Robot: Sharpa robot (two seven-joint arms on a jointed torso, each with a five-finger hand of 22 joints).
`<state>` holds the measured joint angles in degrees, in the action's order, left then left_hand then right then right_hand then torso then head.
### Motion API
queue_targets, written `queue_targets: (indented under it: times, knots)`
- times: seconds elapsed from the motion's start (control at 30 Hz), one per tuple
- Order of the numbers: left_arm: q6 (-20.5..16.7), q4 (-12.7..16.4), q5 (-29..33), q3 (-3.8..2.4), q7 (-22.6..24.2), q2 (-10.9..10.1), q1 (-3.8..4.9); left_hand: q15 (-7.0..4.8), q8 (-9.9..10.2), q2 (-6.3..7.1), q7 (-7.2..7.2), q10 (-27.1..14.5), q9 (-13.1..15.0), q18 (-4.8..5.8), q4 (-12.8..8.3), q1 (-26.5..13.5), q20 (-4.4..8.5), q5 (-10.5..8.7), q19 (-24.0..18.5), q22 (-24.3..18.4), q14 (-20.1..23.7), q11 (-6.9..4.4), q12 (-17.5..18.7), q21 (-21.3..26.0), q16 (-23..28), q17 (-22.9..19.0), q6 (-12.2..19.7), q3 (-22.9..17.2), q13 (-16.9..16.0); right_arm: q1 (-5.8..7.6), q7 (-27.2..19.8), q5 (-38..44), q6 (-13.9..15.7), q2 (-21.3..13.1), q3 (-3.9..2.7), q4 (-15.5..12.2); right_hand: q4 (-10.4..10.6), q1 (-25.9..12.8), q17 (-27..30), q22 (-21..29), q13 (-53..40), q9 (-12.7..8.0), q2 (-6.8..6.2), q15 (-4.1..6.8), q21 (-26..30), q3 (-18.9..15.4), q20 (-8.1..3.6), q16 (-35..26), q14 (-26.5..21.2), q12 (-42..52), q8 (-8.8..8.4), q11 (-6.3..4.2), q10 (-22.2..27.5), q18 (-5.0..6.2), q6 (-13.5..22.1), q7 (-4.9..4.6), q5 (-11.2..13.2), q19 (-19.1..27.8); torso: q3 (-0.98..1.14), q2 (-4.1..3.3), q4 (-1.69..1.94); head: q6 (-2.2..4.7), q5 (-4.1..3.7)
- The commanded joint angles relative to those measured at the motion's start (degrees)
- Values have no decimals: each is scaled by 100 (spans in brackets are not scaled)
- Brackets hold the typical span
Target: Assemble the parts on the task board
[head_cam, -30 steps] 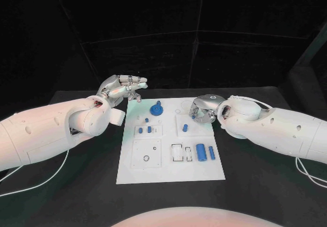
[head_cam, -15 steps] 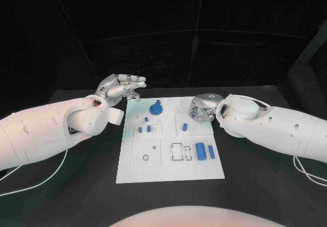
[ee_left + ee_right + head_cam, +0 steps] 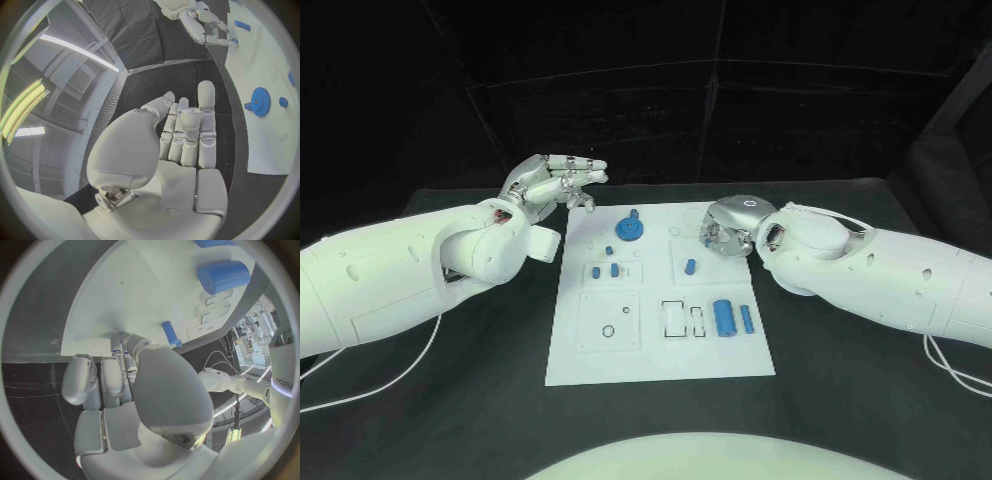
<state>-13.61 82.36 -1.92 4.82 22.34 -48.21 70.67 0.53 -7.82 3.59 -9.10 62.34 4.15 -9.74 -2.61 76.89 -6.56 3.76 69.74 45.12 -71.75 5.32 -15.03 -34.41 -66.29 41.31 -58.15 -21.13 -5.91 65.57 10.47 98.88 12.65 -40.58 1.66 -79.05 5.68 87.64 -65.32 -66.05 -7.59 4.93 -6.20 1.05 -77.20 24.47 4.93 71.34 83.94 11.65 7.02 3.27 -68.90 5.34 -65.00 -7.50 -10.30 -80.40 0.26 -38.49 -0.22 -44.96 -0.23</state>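
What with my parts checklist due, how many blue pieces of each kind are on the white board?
Gear: 1
Thick cylinder: 1
Thin rod: 1
Short pegs: 4
Total: 7

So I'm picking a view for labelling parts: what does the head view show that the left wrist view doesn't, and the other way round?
Head view alone: the thick blue cylinder, the thin blue rod beside it and the empty cut-outs on the task board. Left wrist view alone: the left hand from its palm side, fingers straight, holding nothing. Both show the blue gear and the right hand at the board's far end.
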Motion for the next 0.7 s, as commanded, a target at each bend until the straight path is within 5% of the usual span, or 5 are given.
queue_targets:
  times: [0.03, 0.5, 0.7]
  knots:
    - [31, -4, 29, -5, 83, -7, 9, 14, -38, 1, 4, 25, -6, -77, 1, -50, 10, -19, -35, -5, 39, -8, -38, 34, 20, -5, -28, -15, -5, 15, 104, 95, 444, -39, -7, -61, -15, 3, 11, -3, 0, 6, 44, 35, -35, 18, -12, -13, 204, -3, 16, 1, -54, -65, -44, -1, 34, -29, -4, 7, 0, -1, 1]
    - [26, -49, 29, -5, 75, -27, 9, 13, -37, 9, 1, 13, -9, -77, -12, -36, 11, -19, -36, -12, 49, -6, -45, 43, 28, -23, -21, -15, -5, 19, 132, -2, 768, -363, -14, -494, -35, -47, 12, -3, 9, 6, 27, 37, -37, 30, -19, -5, 205, -24, 8, 0, -65, -66, -52, 0, 56, -29, -4, 3, -8, 5, -8]
    - [27, -74, 29, -5, 74, -30, 9, 13, -37, 9, 1, 13, -9, -77, -12, -36, 11, -19, -36, -12, 49, -6, -45, 43, 28, -23, -21, -15, -5, 22, 132, -113, 922, -554, -32, -906, -41, -52, 13, -6, 10, 6, 24, 39, -39, 33, -20, -4, 205, -28, 7, -1, -67, -66, -54, 1, 58, -30, -7, 9, -1, 5, -5]
